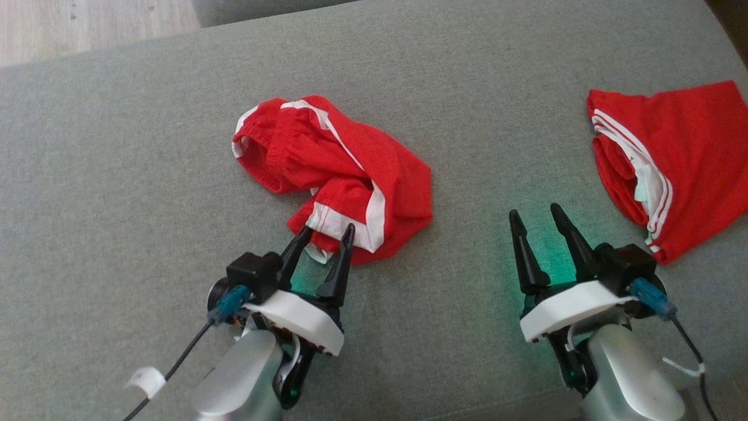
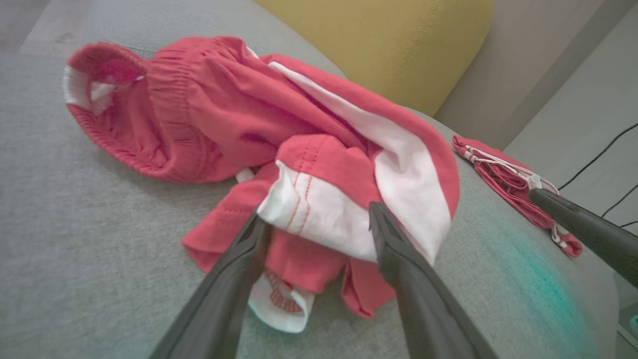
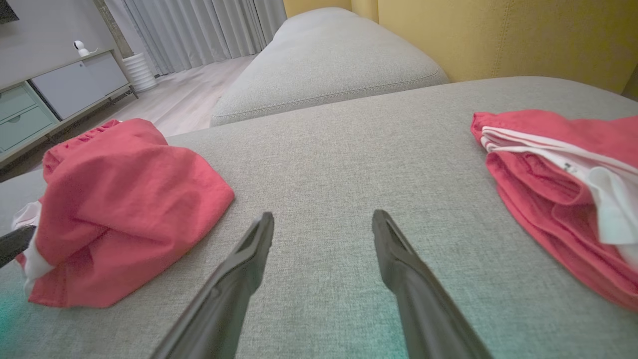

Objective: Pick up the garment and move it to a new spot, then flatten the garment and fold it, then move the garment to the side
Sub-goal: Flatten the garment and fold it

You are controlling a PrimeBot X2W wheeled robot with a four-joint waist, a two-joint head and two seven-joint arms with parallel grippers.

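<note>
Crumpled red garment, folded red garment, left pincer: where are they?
crumpled red garment (image 1: 403, 187), head view, red fabric.
folded red garment (image 1: 701, 152), head view, flat top.
left pincer (image 1: 328, 228), head view, between its fingertips.

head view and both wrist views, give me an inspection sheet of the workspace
surface: grey fabric cushion, bare between the two garments
job's things: crumpled red garment with white stripes, mid-cushion, not yet flattened
clutter: second red garment, looks folded, at the robot's right
grippers: left gripper jaws open astride the crumpled garment's near white hem, not closed on it; right gripper jaws open over bare cushion
cables: black cable off the left wrist, another off the right
surroundings: wood floor, yellow backrest, curtains, low cabinet
</note>
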